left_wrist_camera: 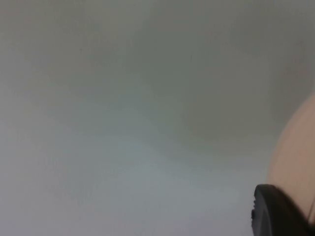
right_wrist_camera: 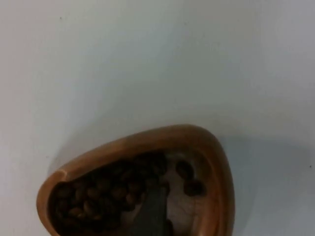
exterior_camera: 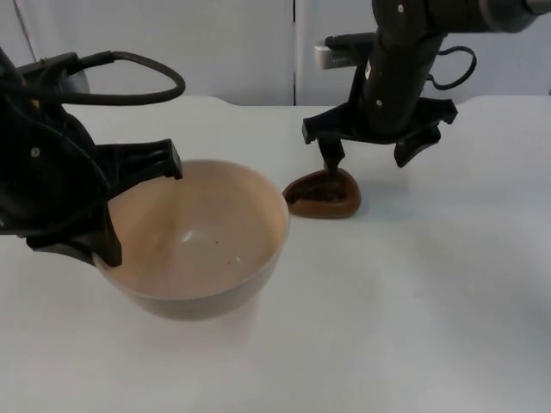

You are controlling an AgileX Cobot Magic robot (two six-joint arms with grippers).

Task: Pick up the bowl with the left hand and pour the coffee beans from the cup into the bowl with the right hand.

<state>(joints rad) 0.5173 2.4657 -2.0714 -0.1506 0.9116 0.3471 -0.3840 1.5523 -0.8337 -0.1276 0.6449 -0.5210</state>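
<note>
The left gripper [exterior_camera: 142, 202] holds the bowl [exterior_camera: 194, 241] by its left rim, one finger over the far-left lip and the other reaching over the rim, its tip inside the bowl, jaws closed on the rim. The bowl is cream-coloured, wide and deep, and sits toward the near left of the white table [exterior_camera: 430, 301]; whether its base rests on the table or is just raised, I cannot tell. Inside it looks bare but for a speck or two.

The cup [exterior_camera: 323, 194] — a low, brown, rounded-triangle dish — stands just right of the bowl, a little farther back, with a small gap between them. In the right wrist view the coffee beans [right_wrist_camera: 106, 194] are heaped toward one end of the cup [right_wrist_camera: 147, 147].

The right gripper [exterior_camera: 370, 155] hangs over the cup with jaws wide: one finger dips to the far rim, the other stands well off to the right, so nothing is gripped.

The cup looks stiff, light and smooth — probably wood. Its low wall gives little to pinch, so a hold across the rim, one finger inside, seems best. The beans will likely slide fast once tilted. The bowl looks rigid and heavier.
</note>
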